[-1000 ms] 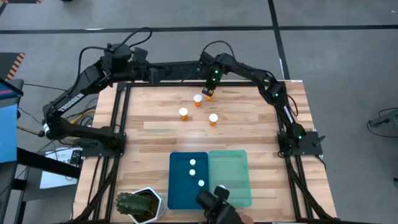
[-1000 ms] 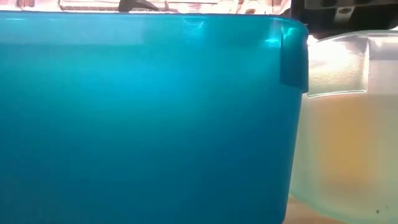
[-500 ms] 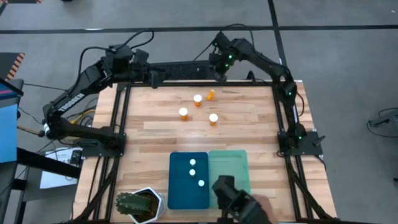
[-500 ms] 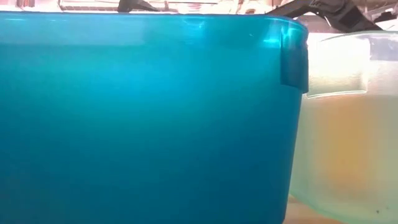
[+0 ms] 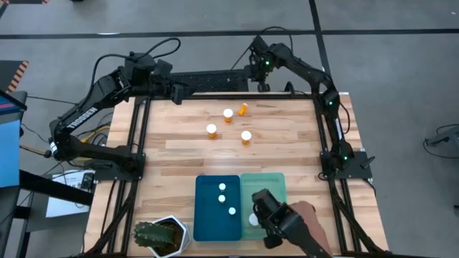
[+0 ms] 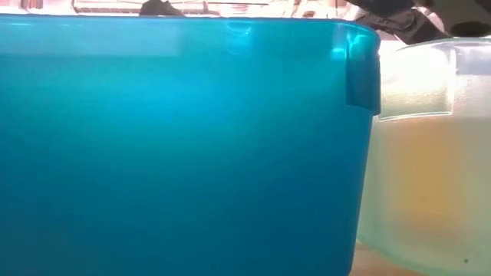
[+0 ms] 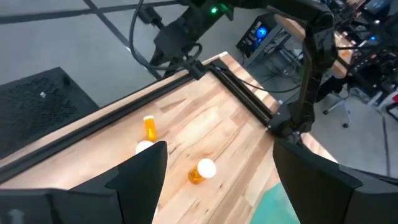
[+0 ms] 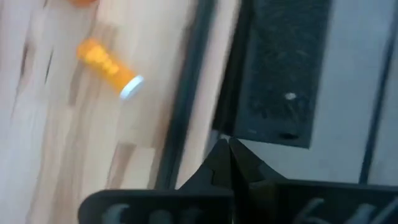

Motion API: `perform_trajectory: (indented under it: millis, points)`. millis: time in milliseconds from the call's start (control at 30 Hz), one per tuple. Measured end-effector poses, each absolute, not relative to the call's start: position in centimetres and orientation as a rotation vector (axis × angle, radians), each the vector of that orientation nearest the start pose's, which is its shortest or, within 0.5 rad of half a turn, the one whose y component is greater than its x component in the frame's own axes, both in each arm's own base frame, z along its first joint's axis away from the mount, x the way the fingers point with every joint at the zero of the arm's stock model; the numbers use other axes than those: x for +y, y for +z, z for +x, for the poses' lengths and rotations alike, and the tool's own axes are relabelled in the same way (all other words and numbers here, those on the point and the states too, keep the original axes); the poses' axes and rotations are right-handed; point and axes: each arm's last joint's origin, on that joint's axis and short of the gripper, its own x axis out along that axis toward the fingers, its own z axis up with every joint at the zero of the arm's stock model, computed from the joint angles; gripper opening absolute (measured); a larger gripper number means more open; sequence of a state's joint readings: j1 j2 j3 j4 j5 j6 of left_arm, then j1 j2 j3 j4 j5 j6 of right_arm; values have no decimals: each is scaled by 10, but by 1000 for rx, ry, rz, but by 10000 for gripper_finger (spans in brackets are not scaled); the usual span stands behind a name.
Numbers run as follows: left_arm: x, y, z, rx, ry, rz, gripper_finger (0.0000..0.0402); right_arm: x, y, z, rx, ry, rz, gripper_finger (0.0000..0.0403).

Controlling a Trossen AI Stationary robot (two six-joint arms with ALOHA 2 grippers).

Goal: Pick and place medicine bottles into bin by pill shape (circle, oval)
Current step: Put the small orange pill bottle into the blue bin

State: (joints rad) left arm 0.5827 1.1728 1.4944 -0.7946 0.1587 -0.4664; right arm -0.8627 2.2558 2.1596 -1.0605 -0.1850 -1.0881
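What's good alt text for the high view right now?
Looking straight down on a wooden table: four orange medicine bottles sit near the far edge, one of them tipped over. At the near edge, a person's hand reaches over the mint green tray beside the blue tray holding three bottles. Both arms are pulled back.

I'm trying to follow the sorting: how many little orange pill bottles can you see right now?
8: three upright in the blue tray at; one in the green tray at; three upright on the table at; one tipped over. The person's arm may hide more.
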Motion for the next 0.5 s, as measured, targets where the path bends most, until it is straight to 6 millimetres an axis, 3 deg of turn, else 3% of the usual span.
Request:
perform_trajectory:
  millis: [100,200,500]
  points:
    - [116,437,183,348,516,-612,286,-359,247,310,1175,117,-418,0]
    - [116,437,183,352,529,-579,286,-360,253,310,1157,144,-504,0]
    - [116,437,183,354,538,-564,286,-338,248,322,1128,279,-439,0]
